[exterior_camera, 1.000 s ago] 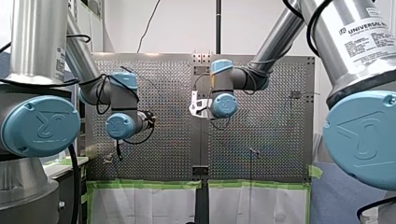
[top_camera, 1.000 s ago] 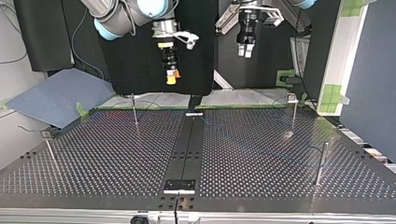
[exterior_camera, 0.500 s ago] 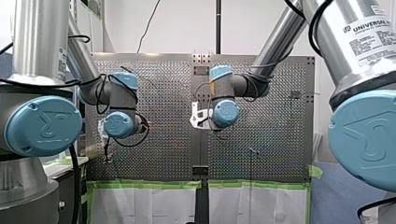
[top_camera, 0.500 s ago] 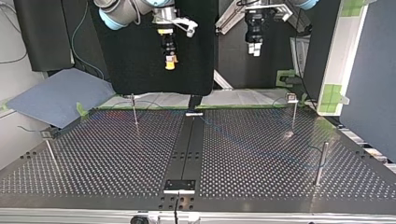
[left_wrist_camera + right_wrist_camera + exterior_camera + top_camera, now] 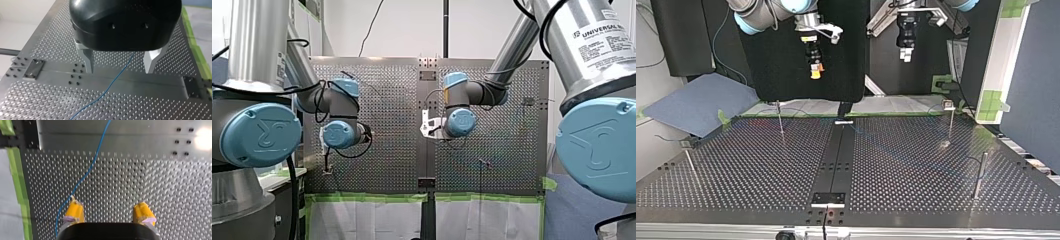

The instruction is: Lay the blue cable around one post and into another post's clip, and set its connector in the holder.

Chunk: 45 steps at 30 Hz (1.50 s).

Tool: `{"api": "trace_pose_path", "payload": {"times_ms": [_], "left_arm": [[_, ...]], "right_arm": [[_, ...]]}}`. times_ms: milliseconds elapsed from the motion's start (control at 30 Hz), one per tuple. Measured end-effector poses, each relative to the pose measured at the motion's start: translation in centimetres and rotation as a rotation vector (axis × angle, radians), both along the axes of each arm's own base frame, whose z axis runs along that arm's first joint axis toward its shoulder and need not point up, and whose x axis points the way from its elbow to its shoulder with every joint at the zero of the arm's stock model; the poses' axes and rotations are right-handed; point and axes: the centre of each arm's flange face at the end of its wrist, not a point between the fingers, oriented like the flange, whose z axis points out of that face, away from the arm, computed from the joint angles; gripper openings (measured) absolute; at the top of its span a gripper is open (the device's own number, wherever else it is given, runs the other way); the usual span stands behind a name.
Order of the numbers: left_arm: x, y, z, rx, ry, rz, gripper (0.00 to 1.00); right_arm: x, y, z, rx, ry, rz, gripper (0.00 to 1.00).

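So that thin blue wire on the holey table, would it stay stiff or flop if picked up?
Probably floppy: the blue cable lies in loose curves across the perforated table rather than straight. Likely very light, being so thin, so it should sag either side of a grip. It might also be hard to pinch squarely.

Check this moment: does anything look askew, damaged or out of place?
Nothing stands out. The blue cable lies loose on the perforated table, not yet routed; the left gripper and right gripper hang open and empty above.
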Motion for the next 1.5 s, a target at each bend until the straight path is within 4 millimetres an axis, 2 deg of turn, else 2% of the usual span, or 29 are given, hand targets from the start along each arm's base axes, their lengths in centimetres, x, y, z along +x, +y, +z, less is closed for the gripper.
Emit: {"api": "trace_pose_path", "payload": {"times_ms": [367, 1500], "left_arm": [[0.3, -0.4, -0.7, -0.027, 0.023, -0.049, 1.00], [0.2, 0.2, -1.0, 0.012, 0.054, -0.025, 1.00]], "right_arm": [[0.6, 1.9, -0.6, 0.006, 0.004, 0.062, 1.00], [1.1, 1.9, 0.2, -0.030, -0.034, 0.071, 1.00]]}}
